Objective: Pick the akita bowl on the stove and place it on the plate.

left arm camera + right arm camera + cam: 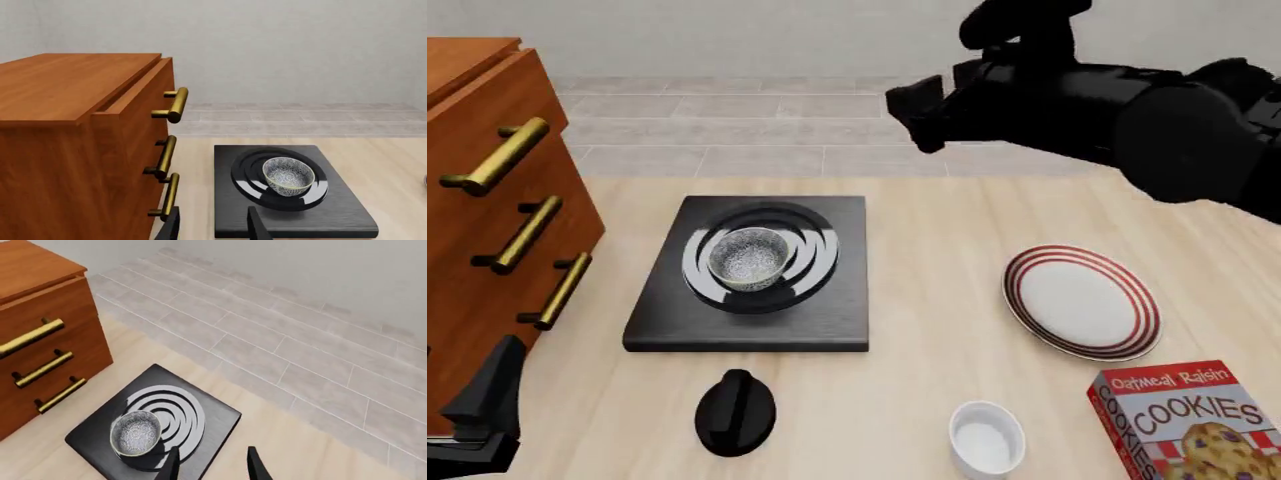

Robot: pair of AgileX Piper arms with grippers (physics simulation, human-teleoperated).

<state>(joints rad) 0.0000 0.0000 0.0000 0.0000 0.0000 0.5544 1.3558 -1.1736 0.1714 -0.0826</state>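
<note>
The akita bowl (749, 257) (288, 176) (135, 432), speckled grey-white inside with a pale rim, stands upright on the burner rings of the black stove (827, 320) (333, 215) (217, 417). The red-ringed white plate (1081, 302) lies to the stove's right with nothing on it. My right gripper (912, 115) (212, 467) hangs high above the table behind the stove, open and holding nothing. At the near left corner, beside the cabinet, my left gripper (483, 415) (213, 227) is also open, well short of the stove.
A wooden cabinet (487, 200) (67, 140) with brass handles stands at the left, its top drawer shut. A black knob (735, 411), a white ramekin (986, 438) and a cookies box (1194, 420) sit along the near edge.
</note>
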